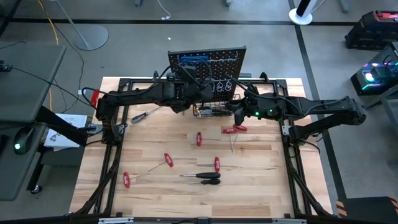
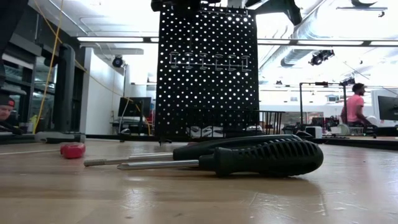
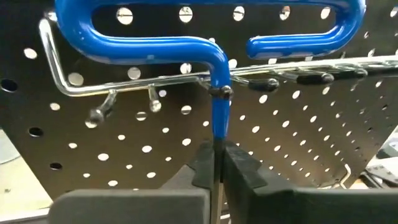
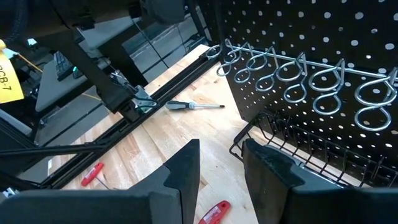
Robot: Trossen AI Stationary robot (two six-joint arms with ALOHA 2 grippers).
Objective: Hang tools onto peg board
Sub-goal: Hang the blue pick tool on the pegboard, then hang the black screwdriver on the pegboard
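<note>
The black peg board stands upright at the table's far edge, with silver loop hooks and a wire basket. My left gripper is up at the board's face, shut on the blue T-handle key, whose handle is against the board by a silver hook rail. My right gripper is open and empty, just in front of the basket on the board's right. Several red-handled tools and two black screwdrivers lie flat on the table. My left gripper pinches the key's shaft between its two fingers, just below the blue coating. The fingers come level from the table's near side and lie across the shaft. The key stands upright, handle up, clear of the table. I cannot tell whether it rests on the rail.
Another screwdriver lies at the table's far left. The two black screwdrivers lie close in front of the low camera. The dark frame rails run along both table sides. People are in the room behind.
</note>
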